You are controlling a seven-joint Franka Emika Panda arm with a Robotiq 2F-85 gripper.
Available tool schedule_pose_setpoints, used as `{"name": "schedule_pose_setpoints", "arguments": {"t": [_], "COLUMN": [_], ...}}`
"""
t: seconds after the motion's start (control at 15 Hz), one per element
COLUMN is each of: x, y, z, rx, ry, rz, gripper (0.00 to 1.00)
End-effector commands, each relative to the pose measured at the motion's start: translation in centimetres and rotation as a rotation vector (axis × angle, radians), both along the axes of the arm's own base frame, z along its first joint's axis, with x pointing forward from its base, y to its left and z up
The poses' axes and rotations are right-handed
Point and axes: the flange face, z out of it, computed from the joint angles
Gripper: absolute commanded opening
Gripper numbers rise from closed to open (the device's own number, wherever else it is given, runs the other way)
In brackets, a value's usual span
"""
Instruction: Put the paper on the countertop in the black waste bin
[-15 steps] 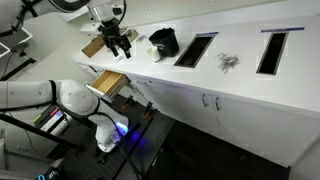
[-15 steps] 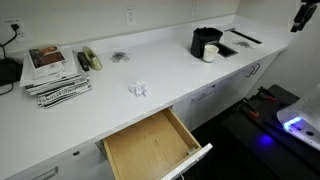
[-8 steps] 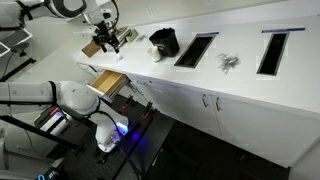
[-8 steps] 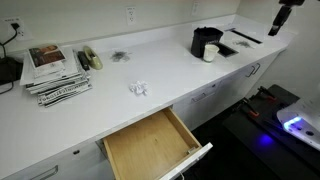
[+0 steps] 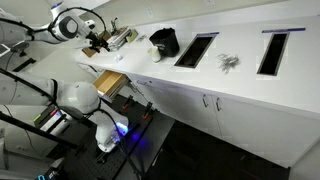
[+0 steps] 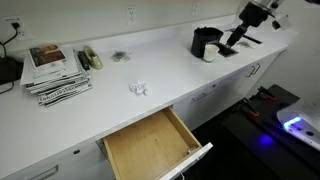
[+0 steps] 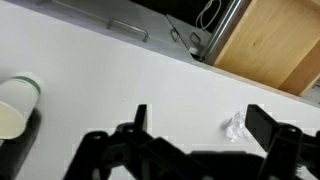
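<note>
As the wrist cam looks down on the countertop (image 7: 100, 70), I log the gripper (image 7: 200, 118) with its two dark fingers (image 7: 140, 118) spread wide apart and nothing between them. No contact with any obj.

Item 1, paper (image 7: 237, 127): small crumpled white ball lying on the bare countertop, just inside the finger on the right side of the wrist view, apart from it as far as I can tell. In an exterior view the paper (image 6: 138, 89) sits near the front edge of the countertop (image 6: 170, 75), just behind the open wooden drawer (image 6: 150, 145), well apart from the bin.

Item 2, black waste bin (image 6: 203, 42): upright on the countertop toward the back, white cup (image 6: 210, 54) touching or just beside it; cannot tell which. In an exterior view the black waste bin (image 5: 163, 41) stands just beside the nearer of two dark cut-outs (image 5: 195, 48).

Item 3, arm posn: in an exterior view the gripper (image 5: 102, 49) shows to the right of the bin, on the side away from the drawer (image 5: 105, 82). The paper can be made out in that view.

Misc: stack of magazines (image 6: 55, 75) at the far end of the countertop, well apart from the paper.
</note>
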Motion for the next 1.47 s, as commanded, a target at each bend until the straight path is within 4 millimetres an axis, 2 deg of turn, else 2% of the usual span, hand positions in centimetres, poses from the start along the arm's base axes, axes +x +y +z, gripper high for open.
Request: {"name": "schedule_pose_setpoints", "arguments": {"t": [0.0,0.2,0.6,0.73,0.8,1.0,1.2,1.4], "x": [2.2,3.9,9.5,10.1,9.0,9.8,10.0,13.0], "y": [7.2,11.8,17.5,19.9,17.1,19.5,19.6,20.5], "z": [-3.5,-5.8,-7.8,-8.6,-8.1,-8.9,-9.0,-11.1], "rx": [0.043,0.057,-0.044,-0.078,-0.059,-0.059,-0.056,-0.081], "ry": [-0.079,-0.141,-0.157,-0.125,-0.157,-0.12,-0.118,-0.088], "rz": [0.006,0.022,0.022,0.047,0.043,0.061,0.06,0.002], "gripper": [1.0,1.0,1.0,1.0,1.0,1.0,1.0,1.0]}}
